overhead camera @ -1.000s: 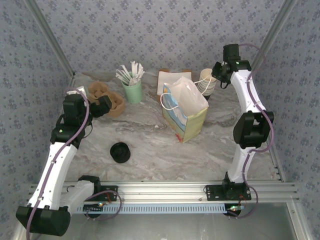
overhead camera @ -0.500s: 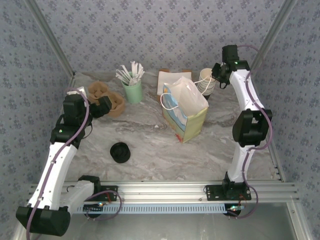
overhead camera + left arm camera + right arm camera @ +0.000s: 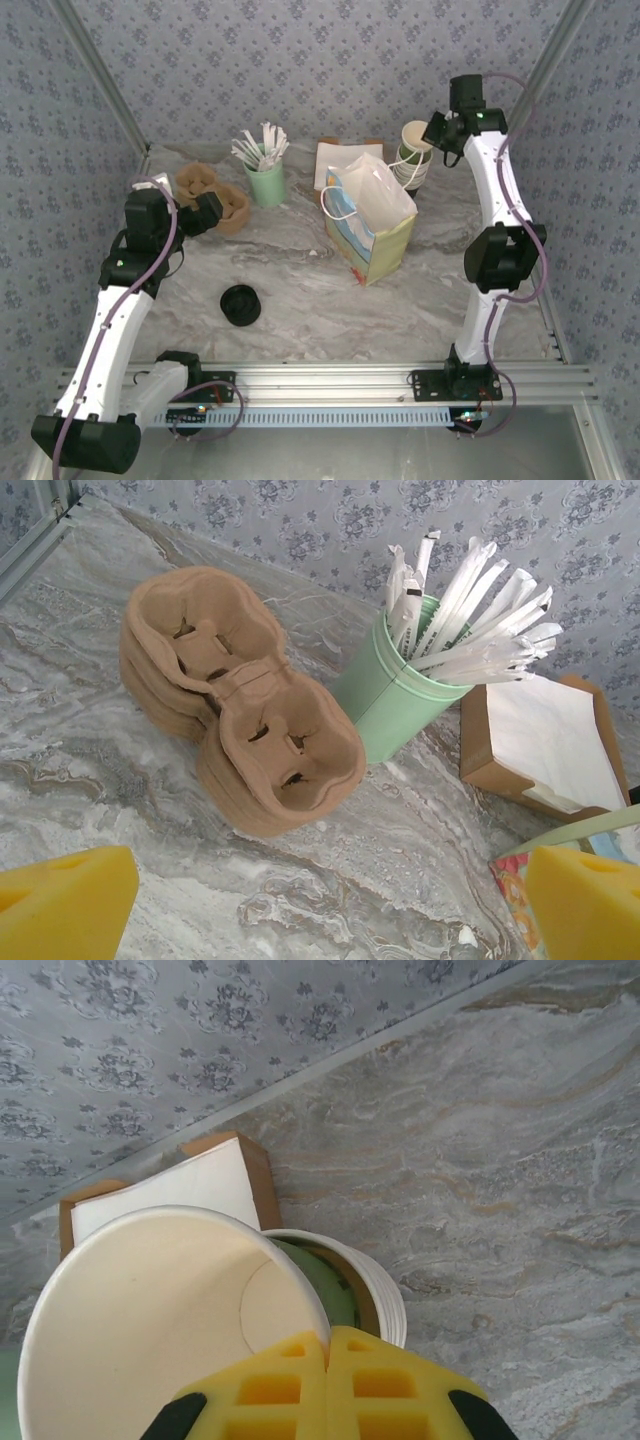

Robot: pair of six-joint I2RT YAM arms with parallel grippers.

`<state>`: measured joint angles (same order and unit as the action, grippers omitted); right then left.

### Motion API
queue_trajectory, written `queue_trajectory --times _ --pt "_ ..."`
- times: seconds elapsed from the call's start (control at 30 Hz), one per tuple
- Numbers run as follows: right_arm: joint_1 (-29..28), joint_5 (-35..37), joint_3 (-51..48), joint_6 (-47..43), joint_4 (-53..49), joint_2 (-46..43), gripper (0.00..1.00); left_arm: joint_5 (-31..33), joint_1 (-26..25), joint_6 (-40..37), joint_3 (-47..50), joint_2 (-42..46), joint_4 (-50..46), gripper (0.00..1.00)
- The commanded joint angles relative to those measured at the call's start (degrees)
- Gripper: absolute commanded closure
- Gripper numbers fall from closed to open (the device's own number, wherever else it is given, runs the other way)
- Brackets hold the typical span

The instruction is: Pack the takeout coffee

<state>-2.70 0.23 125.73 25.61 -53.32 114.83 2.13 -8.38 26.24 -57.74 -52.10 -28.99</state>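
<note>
Gripping a cream paper cup (image 3: pixel 150 1300) by its rim, the right gripper (image 3: pixel 328 1348) has both pads pinched together, cup just above the cup stack (image 3: pixel 388 1300). Wide open and empty, the left gripper (image 3: pixel 325 905) hangs near the cup carriers (image 3: pixel 230 690). On the table (image 3: pixel 310 290), a black lid (image 3: pixel 240 304) sits front-left of the paper bag (image 3: pixel 375 230).

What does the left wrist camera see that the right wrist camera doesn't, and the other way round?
Left wrist camera's own: a stack of brown pulp cup carriers, a bundle of white sticks, and the left claw with its yellow fingers wide apart. Right wrist camera's own: the right claw shut on the rim of a cream paper cup, held over the stack of cups. Shared: the brown holder of white napkins, the marble table and the flowered wall.
</note>
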Motion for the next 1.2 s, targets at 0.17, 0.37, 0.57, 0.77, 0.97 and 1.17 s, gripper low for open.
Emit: queue_trajectory --times 0.17,0.37,0.57,0.77,0.97,1.17 --pt "0.0 6.0 11.5 -3.3 -10.3 -7.6 0.99 -1.3 -0.4 0.1 -4.4 1.5 -2.4 0.01" --pt "0.3 4.4 11.8 -3.2 -12.2 -15.4 0.99 -5.2 -1.7 0.3 -4.6 1.1 -1.4 0.01" --pt "-2.7 -1.0 10.6 -2.8 -15.3 -25.0 0.99 -4.8 -4.5 -1.6 -5.0 -0.3 -2.3 0.01" --pt "-15.4 -5.7 4.6 -2.6 -15.5 -35.0 0.98 -4.5 -4.5 -2.3 -5.7 0.3 -4.1 0.01" --pt "-34.4 -4.2 -6.9 -0.1 -13.3 -41.5 0.98 -2.8 -4.5 -2.1 -5.6 1.6 -7.8 0.01" --pt "-51.0 -0.3 -20.4 3.2 -4.8 -42.0 0.98 -1.7 -4.5 -1.7 -3.3 3.9 -11.4 0.01"
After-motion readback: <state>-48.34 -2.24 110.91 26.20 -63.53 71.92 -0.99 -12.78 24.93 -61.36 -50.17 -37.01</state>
